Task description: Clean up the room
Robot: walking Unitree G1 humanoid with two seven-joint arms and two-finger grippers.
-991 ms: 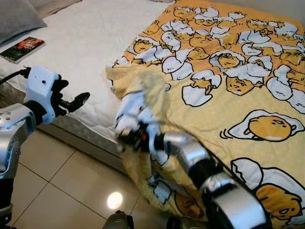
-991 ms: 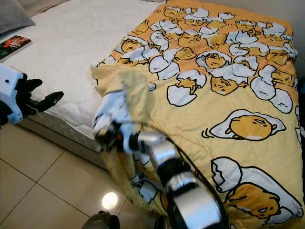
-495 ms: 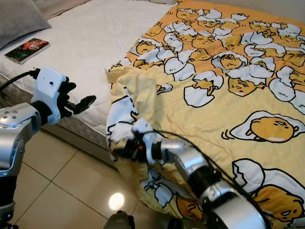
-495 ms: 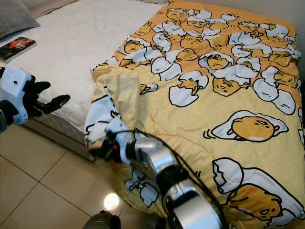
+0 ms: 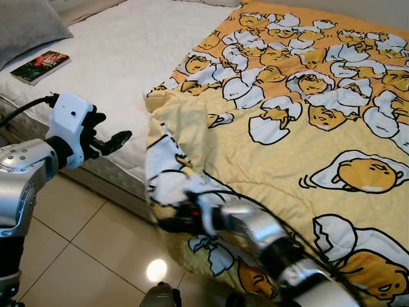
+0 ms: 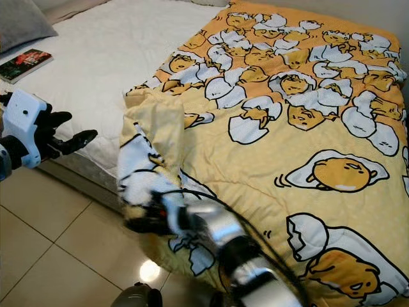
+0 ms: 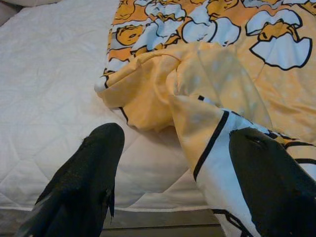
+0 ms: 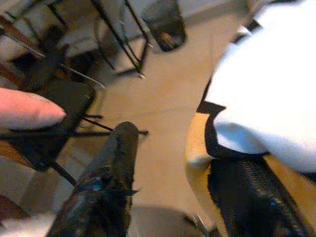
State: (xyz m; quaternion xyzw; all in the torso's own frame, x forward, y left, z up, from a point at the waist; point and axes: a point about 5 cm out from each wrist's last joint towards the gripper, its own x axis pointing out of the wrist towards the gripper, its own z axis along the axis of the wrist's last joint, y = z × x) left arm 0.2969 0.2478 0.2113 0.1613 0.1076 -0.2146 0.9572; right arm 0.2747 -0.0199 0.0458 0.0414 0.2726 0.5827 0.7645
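- The blanket covers the right part of the bed; its near corner is folded back and hangs over the bed edge towards the floor.
- The right pincer sits low at that hanging corner. Its fingers stand apart, one beneath the cloth; a firm grip is doubtful, as this area is blurred.
- The left pincer hovers with fingers apart, near the fold, not touching.
- Recommended: clamp the hem fully before pulling the corner flat.
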